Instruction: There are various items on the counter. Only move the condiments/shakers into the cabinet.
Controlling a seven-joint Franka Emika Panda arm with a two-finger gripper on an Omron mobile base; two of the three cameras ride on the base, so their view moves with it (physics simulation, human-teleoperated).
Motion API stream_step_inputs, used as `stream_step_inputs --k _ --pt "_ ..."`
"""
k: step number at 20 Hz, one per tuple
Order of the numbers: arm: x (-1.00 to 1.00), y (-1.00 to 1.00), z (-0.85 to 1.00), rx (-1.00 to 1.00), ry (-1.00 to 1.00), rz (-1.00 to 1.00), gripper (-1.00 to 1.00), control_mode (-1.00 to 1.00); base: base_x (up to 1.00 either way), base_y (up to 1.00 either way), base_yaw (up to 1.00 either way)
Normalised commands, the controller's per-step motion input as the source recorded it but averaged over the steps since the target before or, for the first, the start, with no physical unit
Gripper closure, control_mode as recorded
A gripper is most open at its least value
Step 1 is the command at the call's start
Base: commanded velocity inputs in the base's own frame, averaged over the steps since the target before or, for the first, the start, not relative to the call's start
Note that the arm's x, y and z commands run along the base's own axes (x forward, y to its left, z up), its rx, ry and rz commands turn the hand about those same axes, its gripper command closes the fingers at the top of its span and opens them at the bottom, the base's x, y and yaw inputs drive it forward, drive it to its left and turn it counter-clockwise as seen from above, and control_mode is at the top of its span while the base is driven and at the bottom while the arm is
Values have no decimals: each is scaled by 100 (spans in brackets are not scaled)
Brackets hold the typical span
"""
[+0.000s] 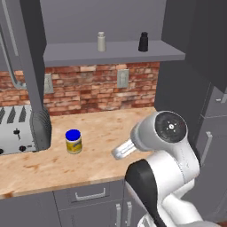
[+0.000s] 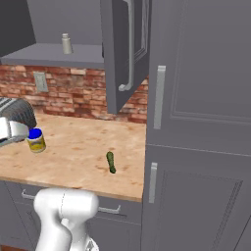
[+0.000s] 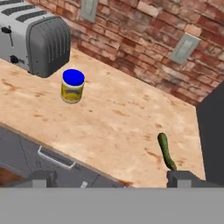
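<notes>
The white arm (image 1: 168,177) rises from the lower right of the left base view, bends at a dark-banded elbow, and ends in a round joint with a dark cap (image 1: 170,126) facing the camera. From that joint a short pale link (image 1: 123,150) reaches out to the left and slightly down. In the right base view the arm's base column (image 2: 63,220) stands at the near bottom edge, and a white wrist section (image 2: 17,112) shows at the far left edge. In the hand view the gripper (image 3: 112,178) has its two dark fingertips (image 3: 43,176) set wide apart with nothing between them.
</notes>
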Motion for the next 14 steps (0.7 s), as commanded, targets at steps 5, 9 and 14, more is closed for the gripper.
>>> stream_step_inputs --k 5,9,14 --pt "-10 19 -18 6 17 52 -100 -100 0 0 0" --pt "83 -32 0 21 8 28 -100 -100 0 0 0" --pt "83 -7 -6 18 1 20 -100 -100 0 0 0"
